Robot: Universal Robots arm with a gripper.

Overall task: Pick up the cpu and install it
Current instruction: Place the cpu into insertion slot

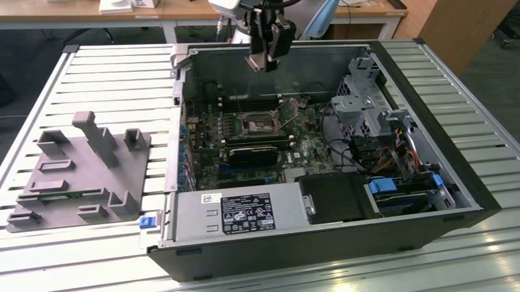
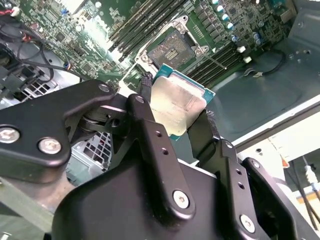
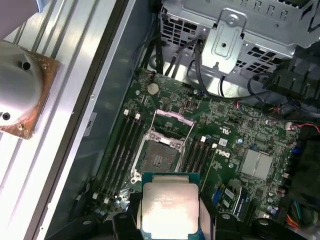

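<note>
Silver-grey metal is showing on the top plate of the cpu [image 3: 167, 207], and your pincer [image 2: 177, 102] is clamping it by two opposite edges between its black fingers [image 2: 150, 132]. You are holding the chip in the air above the open socket [image 3: 160, 155], well clear of it and touching nothing else. In the second wrist view it is hanging tilted, with one green-rimmed corner pointing toward the socket.

The socket's metal bracket [image 3: 172, 120] is standing folded back, leaving the contact area bare. Rows of black memory slots [image 3: 125, 145] are running along both sides of the socket. The green motherboard [image 3: 235, 130] is spreading out around it.

A long black card [image 1: 253, 155] is lying near the socket on that board. Bundles of dark cables [image 3: 200, 70] are trailing between the socket and a perforated metal drive cage [image 3: 235, 30].

All of this is sitting inside an open computer case [image 1: 325, 243], which is lying on its side on the slatted metal table [image 1: 81, 73]. Well apart from the socket, outside the case toward the exterior view's left, a grey moulded fixture [image 1: 77, 170] is resting on the table.
</note>
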